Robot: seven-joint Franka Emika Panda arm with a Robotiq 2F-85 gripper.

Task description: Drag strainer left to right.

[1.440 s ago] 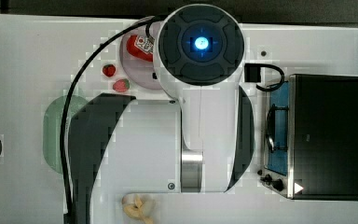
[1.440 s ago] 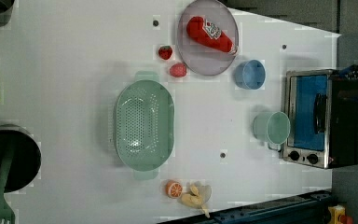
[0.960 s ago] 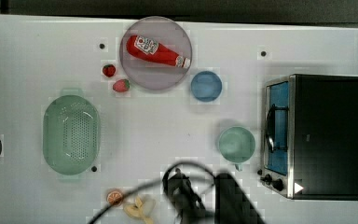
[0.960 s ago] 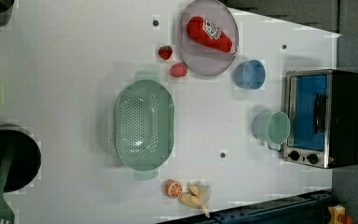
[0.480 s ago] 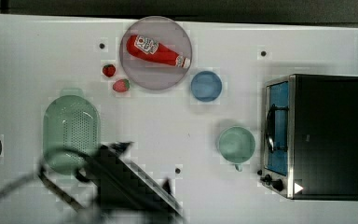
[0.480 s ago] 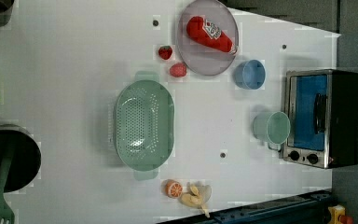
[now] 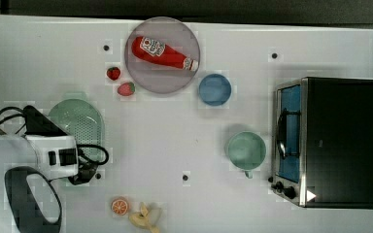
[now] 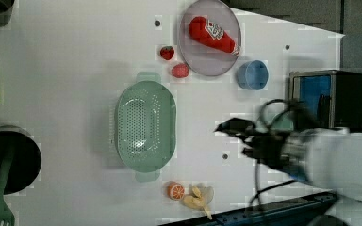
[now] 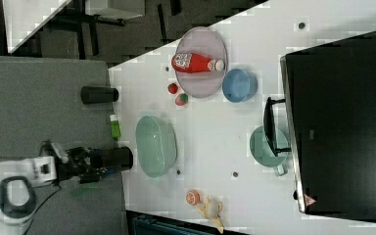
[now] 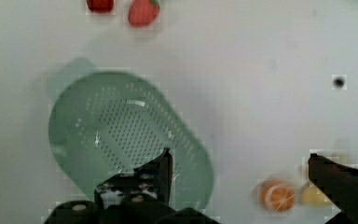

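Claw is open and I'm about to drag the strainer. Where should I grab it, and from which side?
Take the strainer by its long side rim, coming straight down with the open claw, one finger inside the bowl and one outside. It sits upright, and the raised thin wall suits a pinch. The side nearer the mug probably pulls best; the short end tabs would likely let it swivel.

Bright even light, soft shadows; wrist view blurred, perhaps motion.

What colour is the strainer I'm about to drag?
Pale mint green, dotted with small holes; the strainer shows best in the left view.
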